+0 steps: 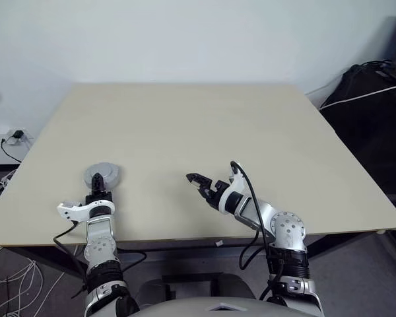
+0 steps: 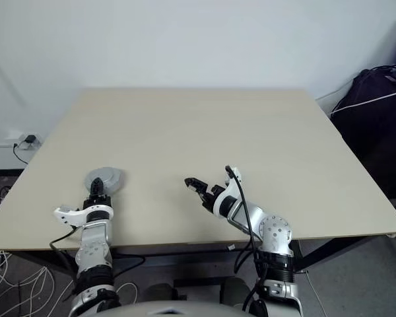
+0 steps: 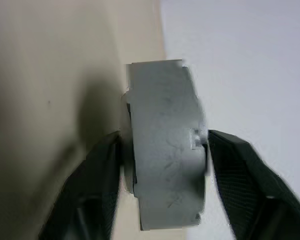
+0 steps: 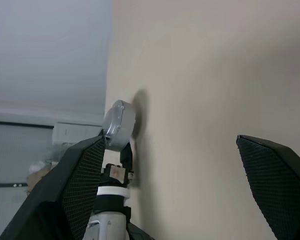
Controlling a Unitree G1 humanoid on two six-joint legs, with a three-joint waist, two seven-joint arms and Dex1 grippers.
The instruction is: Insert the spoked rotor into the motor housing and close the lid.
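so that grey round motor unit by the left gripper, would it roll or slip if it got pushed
The left gripper holds the closed motor unit just above the table, so it would probably slide, not roll. It looks like a plastic housing: likely stiff and fairly light for its size. Its flat top and bottom are between the left gripper's fingers, so a light grip may slip.

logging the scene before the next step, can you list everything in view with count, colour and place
closed grey assembly (lid on top): one, dull grey, round, held just above the table near its front left edge
table: one, pale beige, fills the middle of the head views
wall socket with plug: one, white, black cable, on the wall left of the table
black bag: one, with a white cable, on the floor to the right
left claw: black fingers gripping the assembly from above and below
right claw: black, open, above bare table
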